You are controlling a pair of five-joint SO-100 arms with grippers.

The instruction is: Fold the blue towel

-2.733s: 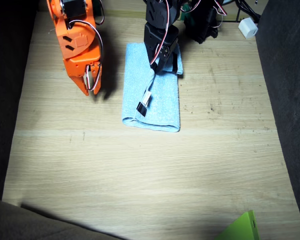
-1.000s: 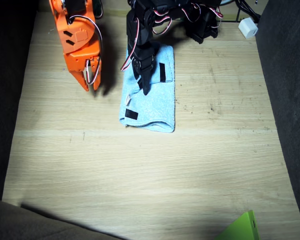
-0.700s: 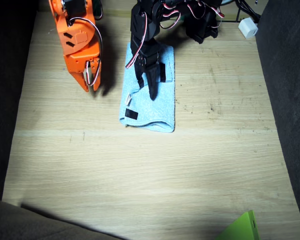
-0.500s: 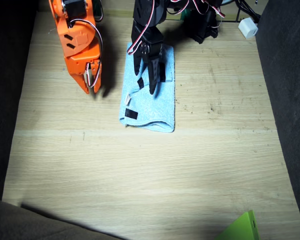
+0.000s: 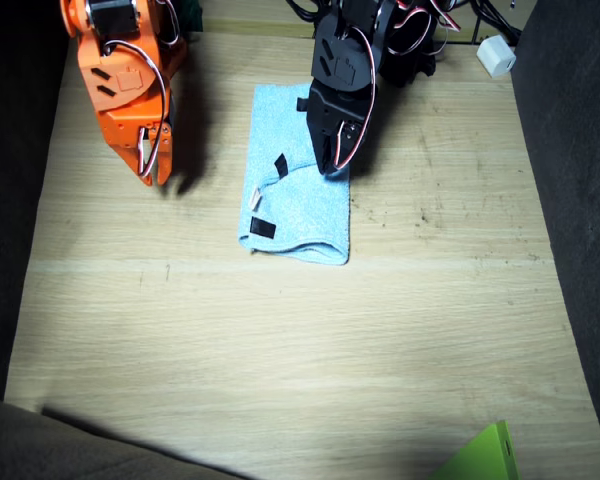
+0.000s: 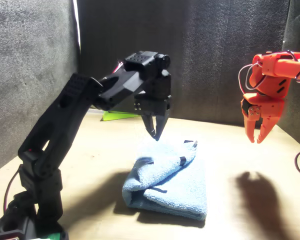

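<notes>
The blue towel (image 5: 302,215) lies folded on the wooden table, a narrow strip with its rounded fold at the near end; black tabs and a small white tag show on its left edge. In the front view the towel (image 6: 172,175) is a loose double layer. My black left gripper (image 5: 335,162) hangs over the towel's right edge, and the front view shows this gripper (image 6: 155,134) shut, a little above the cloth and holding nothing. The orange right gripper (image 5: 152,175) hovers off to the side of the towel, its fingers (image 6: 251,131) slightly apart and empty.
A white block (image 5: 496,55) and cables sit at the table's far right corner, behind the left arm's base. A green object (image 5: 485,455) pokes in at the near right corner. Dark foam walls border both sides of the table.
The left gripper has swung from the towel's left half across to its right edge. The right arm has drawn further away from the towel. The towel's near part lies as before.
</notes>
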